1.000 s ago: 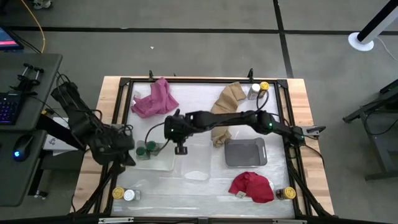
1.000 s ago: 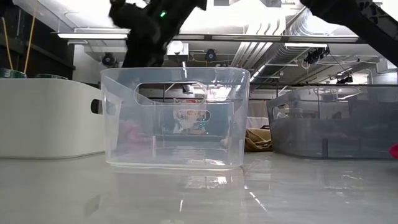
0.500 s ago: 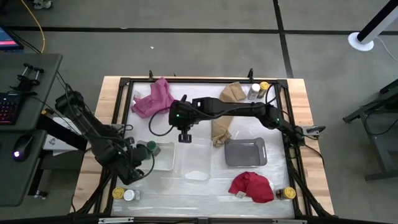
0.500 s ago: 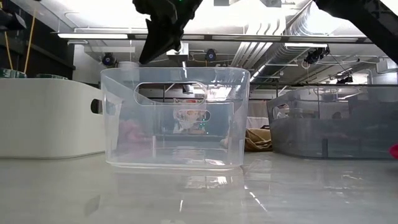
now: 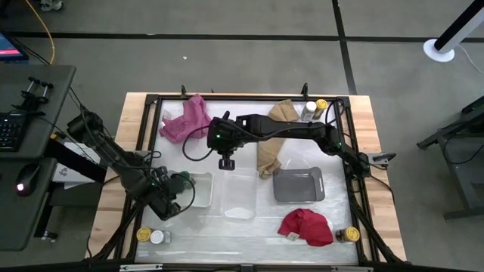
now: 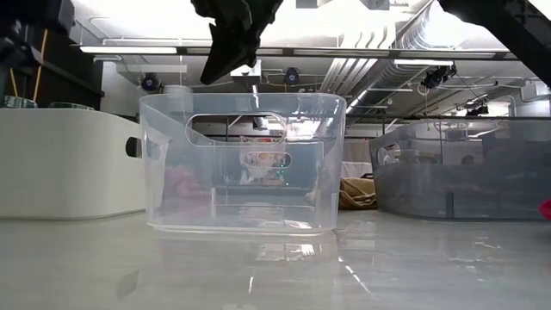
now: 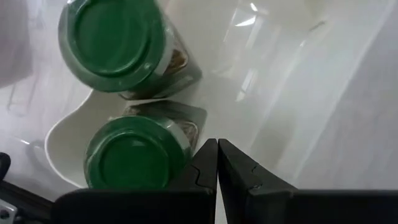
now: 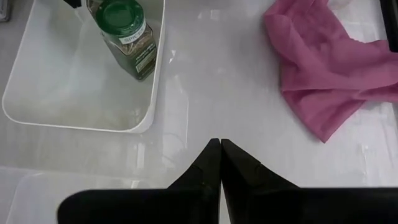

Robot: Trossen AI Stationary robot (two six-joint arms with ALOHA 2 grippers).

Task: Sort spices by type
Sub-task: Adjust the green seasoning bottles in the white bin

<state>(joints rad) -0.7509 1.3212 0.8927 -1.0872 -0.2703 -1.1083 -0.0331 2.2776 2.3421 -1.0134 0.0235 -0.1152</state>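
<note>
Two green-lidded spice jars (image 7: 115,40) (image 7: 137,155) stand upright on their bases in the white tray (image 5: 198,198). One of them (image 8: 127,34) shows in the right wrist view. My left gripper (image 7: 217,149) is shut and hovers over the tray's left part (image 5: 170,198), close beside the nearer jar. My right gripper (image 5: 226,162) is shut and held above the table, on the far side of the clear tray (image 5: 238,193), and it holds nothing (image 8: 221,149). In the low view it shows at the top (image 6: 231,39).
A grey tray (image 5: 299,183) sits right of the clear one. There is a pink cloth (image 5: 187,119) at far left, a tan cloth (image 5: 276,128) at far centre and a red cloth (image 5: 306,227) at near right. More jars stand at the far-right corner (image 5: 314,108), near-left corner (image 5: 150,235) and near-right corner (image 5: 348,234).
My right gripper has drawn back from between the white and clear trays toward the table's far edge and risen. My left gripper has moved down and slightly right, over the white tray's left part, and now covers one of the green-lidded jars from above.
</note>
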